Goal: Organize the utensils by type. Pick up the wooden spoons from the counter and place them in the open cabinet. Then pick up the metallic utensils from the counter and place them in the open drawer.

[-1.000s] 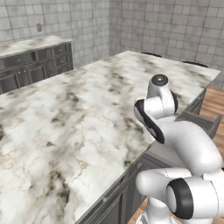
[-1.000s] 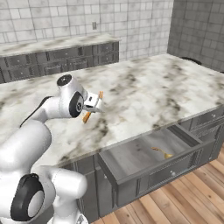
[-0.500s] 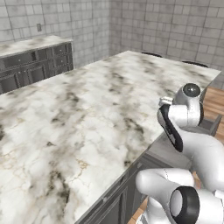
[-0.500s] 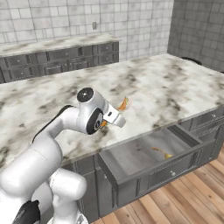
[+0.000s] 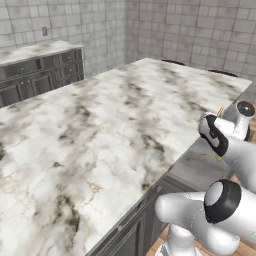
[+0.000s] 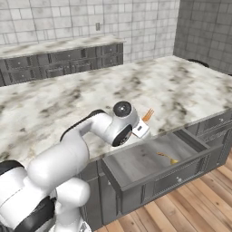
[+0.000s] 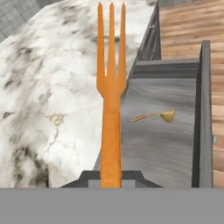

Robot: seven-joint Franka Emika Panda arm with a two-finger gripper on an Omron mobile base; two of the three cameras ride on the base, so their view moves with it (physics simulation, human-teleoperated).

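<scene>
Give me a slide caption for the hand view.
Hand holds an orange fork above the open drawer containing a golden spoon.

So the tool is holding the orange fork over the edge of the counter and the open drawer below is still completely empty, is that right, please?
Not quite: the open drawer is not empty. The hand view shows a small golden spoon-like utensil already lying on its floor, and the right base view shows it too. The rest holds: the tool grips the orange fork near the counter edge.
</scene>
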